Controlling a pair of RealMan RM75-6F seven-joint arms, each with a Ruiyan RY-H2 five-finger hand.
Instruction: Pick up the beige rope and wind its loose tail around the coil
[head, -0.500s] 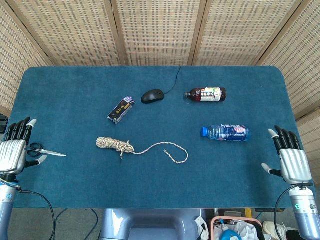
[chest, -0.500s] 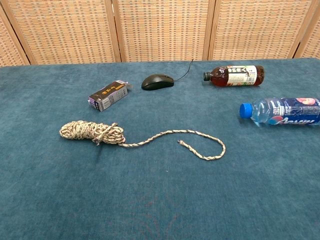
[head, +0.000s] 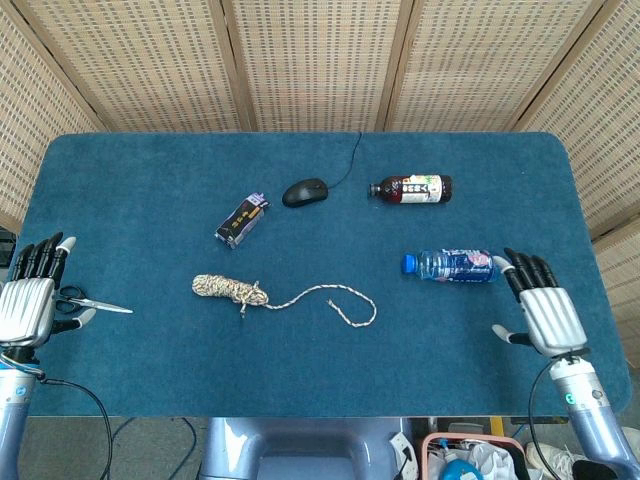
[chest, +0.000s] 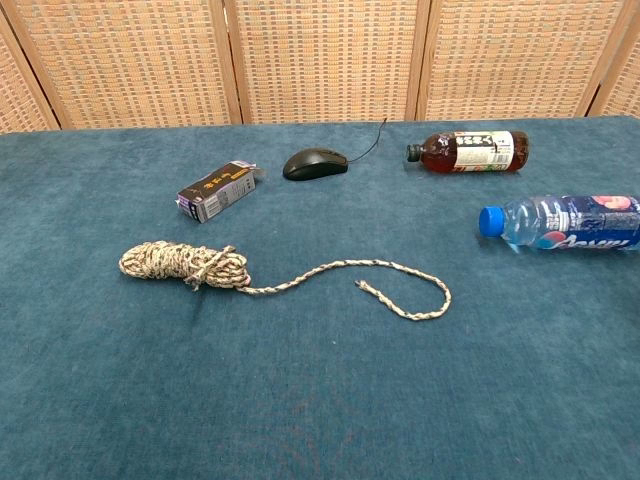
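Observation:
The beige rope lies on the blue table, its coil (head: 226, 288) (chest: 183, 263) left of centre and its loose tail (head: 340, 300) (chest: 400, 290) curling off to the right and back on itself. My left hand (head: 28, 300) hovers at the table's left edge, fingers apart and empty, far from the coil. Over the right edge my right hand (head: 542, 312) is spread open and holds nothing, well to the right of the tail. Neither hand shows in the chest view.
Scissors (head: 85, 302) lie beside my left hand. A small dark box (head: 241, 219) (chest: 215, 191), a black mouse (head: 305, 191) (chest: 315, 163) with its cable, a dark drink bottle (head: 411, 188) (chest: 470, 150) and a blue-capped water bottle (head: 452, 265) (chest: 560, 221) lie beyond the rope.
My right hand has moved inward to the left, over the table's right edge. The rope and the left hand have stayed put.

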